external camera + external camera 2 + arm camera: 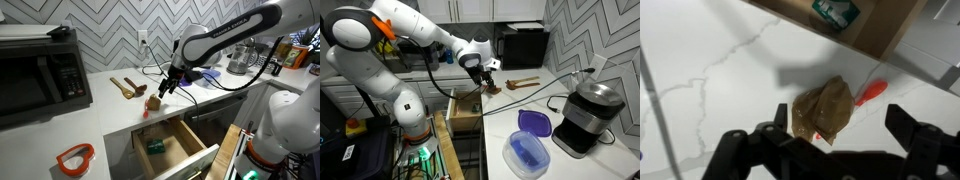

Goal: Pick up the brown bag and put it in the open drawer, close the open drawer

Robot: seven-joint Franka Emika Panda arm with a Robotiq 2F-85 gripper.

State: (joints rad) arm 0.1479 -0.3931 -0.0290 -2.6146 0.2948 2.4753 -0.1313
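Observation:
The brown bag point(823, 108) lies crumpled on the white counter, next to the open wooden drawer point(872, 32). In the wrist view my gripper point(845, 130) is open, and the bag sits just inside its left finger without being held. In both exterior views the gripper point(167, 88) point(488, 78) hangs just above the bag point(153, 101), near the drawer point(185, 150) point(465, 105). A green box point(157, 146) point(837, 10) lies inside the drawer.
A small red object point(872, 91) lies beside the bag. Wooden spoons point(127, 88) point(520, 84) lie behind it. A microwave point(40, 75) stands at the counter's end. An orange ring point(75, 157), a blue container point(530, 150) and a grey appliance point(585, 115) are nearby.

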